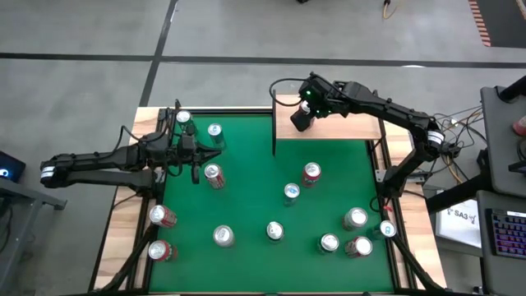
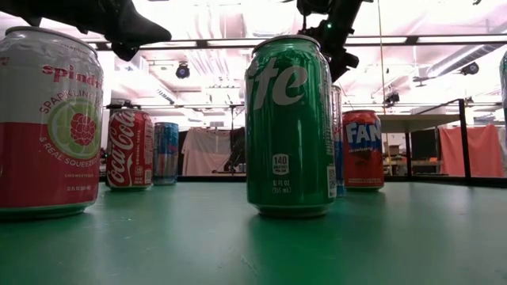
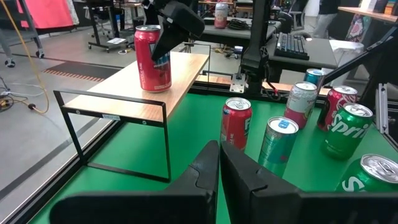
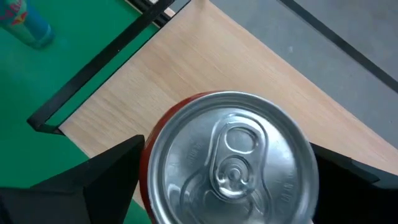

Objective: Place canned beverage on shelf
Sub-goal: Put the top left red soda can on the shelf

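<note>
Right wrist view looks straight down on the red can (image 4: 230,162), standing upright on the light-wood shelf (image 4: 199,68), near the shelf's corner, with the right gripper (image 4: 227,171) directly above the can and its fingers spread apart on either side, clear of the can's wall. The grasp step isn't done yet. Next, the right gripper should lower around the can and close on it. Left gripper (image 3: 219,163), fingers together, waits over the green table, well apart from the shelf.

Grey concrete floor (image 1: 82,33), ceiling lights (image 2: 182,71), cluttered desks (image 3: 311,46) behind.
</note>
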Controlling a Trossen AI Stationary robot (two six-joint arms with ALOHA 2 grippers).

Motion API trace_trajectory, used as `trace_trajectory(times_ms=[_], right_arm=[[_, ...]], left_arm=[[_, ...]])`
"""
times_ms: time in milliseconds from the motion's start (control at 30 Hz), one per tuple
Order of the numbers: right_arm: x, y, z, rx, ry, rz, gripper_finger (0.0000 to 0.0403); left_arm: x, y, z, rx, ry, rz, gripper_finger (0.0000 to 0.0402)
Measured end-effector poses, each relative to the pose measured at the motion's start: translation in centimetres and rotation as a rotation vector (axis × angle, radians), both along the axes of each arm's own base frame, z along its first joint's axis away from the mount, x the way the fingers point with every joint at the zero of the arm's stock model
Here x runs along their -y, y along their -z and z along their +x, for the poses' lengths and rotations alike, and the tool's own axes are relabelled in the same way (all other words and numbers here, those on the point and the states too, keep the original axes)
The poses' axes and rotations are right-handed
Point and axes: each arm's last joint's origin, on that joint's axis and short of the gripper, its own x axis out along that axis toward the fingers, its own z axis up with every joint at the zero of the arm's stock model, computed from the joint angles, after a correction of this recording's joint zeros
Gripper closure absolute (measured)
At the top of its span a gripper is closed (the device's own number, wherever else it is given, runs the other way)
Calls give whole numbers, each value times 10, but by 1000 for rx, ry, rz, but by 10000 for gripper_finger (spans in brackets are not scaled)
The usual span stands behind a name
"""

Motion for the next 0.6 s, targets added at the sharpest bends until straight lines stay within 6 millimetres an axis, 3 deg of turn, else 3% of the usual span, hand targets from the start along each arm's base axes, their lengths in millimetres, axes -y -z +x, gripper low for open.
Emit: trace_trajectory(times_ms=[300,467,600], right_arm=[[-3,-58,-5,144,18,-129,39],[-28,-95,-5,235,-63,-179,39],[-56,-107,-3,245,-157,-170,39]], left_arm=[[0,0,0,3,0,-2,402],[0,0,0,4,-1,-3,402],[0,0,0,4,-1,-3,402]])
